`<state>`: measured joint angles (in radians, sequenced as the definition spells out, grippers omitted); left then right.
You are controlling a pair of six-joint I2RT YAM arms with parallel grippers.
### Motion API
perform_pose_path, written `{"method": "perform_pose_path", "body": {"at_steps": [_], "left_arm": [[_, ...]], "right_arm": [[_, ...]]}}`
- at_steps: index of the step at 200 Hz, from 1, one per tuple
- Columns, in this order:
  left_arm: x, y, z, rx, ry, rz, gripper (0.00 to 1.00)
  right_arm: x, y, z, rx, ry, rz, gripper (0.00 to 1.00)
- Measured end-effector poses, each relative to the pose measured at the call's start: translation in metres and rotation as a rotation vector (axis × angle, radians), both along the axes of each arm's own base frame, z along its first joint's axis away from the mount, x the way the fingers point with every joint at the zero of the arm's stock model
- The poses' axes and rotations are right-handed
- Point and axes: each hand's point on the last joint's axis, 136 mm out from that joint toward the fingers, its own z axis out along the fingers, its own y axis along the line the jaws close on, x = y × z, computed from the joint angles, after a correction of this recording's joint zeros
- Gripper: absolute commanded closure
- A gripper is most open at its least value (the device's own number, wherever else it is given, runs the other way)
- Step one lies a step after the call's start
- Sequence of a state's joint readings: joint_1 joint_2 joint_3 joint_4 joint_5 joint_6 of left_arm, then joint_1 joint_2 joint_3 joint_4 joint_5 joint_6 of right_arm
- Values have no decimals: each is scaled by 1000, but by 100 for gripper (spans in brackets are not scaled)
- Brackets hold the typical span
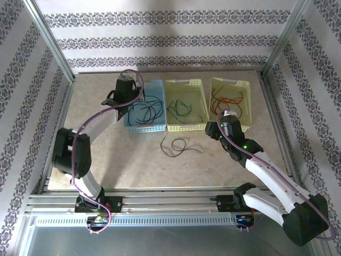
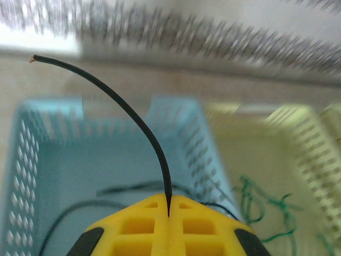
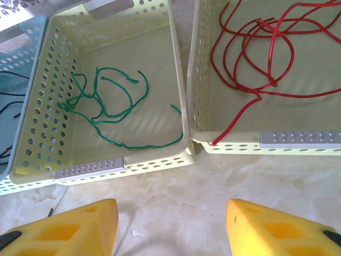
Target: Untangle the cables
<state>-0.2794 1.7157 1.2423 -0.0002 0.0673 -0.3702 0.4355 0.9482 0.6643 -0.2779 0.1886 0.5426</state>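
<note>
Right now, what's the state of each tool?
Left tool: closed on a black cable.
Right tool: open, holding nothing.

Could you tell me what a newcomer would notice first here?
At the far side of the table, the blue basket holds black cables, the middle basket green cables, the right basket red cables. A loose black cable lies on the table before them, and the left gripper pinches another black cable above the blue basket.

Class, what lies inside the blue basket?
Loose black cables lie in the blue basket. The left fingers, pinching one black cable, hide part of its floor.
</note>
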Motion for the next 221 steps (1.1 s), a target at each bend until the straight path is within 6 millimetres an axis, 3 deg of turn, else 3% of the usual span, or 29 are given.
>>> {"method": "perform_pose_path", "body": {"at_steps": [4,21,31,47,63,81,102,122,137,154,170,179,202,221], "left_arm": [[-1,0,-13,-2,32,6,100],[-4,0,-52,-12,129,29,80],[-6,0,-65,-15,166,40,59],[-7,1,-67,-23,178,54,30],[-7,2,-58,-19,157,61,17],[-12,-3,-38,5,116,39,14],[-27,-25,-2,40,42,-36,13],[-58,-65,29,79,-25,-166,13],[-89,-101,34,118,-48,-289,12],[-132,-142,13,174,-10,-456,14],[-169,-170,-24,228,71,-592,27],[-187,-181,-49,246,131,-652,28],[-214,-198,-99,281,251,-742,28],[-224,-204,-129,309,310,-765,32]], "right_arm": [[0,0,0,0,0,1,44],[-1,1,0,1,1,8,44],[-1,1,0,0,1,12,44],[-1,2,0,-4,1,20,44],[-1,2,-1,-9,1,25,44],[-1,2,-1,-12,0,27,44],[-1,2,-1,-13,2,26,44],[0,1,-2,-15,5,19,44],[0,-1,-2,-17,3,7,44],[2,-6,-2,-17,3,-12,44],[3,-10,-2,-14,5,-32,44],[4,-13,-3,-10,7,-44,44],[4,-14,-4,-3,12,-53,44],[3,-14,-5,-4,15,-53,44]]}}
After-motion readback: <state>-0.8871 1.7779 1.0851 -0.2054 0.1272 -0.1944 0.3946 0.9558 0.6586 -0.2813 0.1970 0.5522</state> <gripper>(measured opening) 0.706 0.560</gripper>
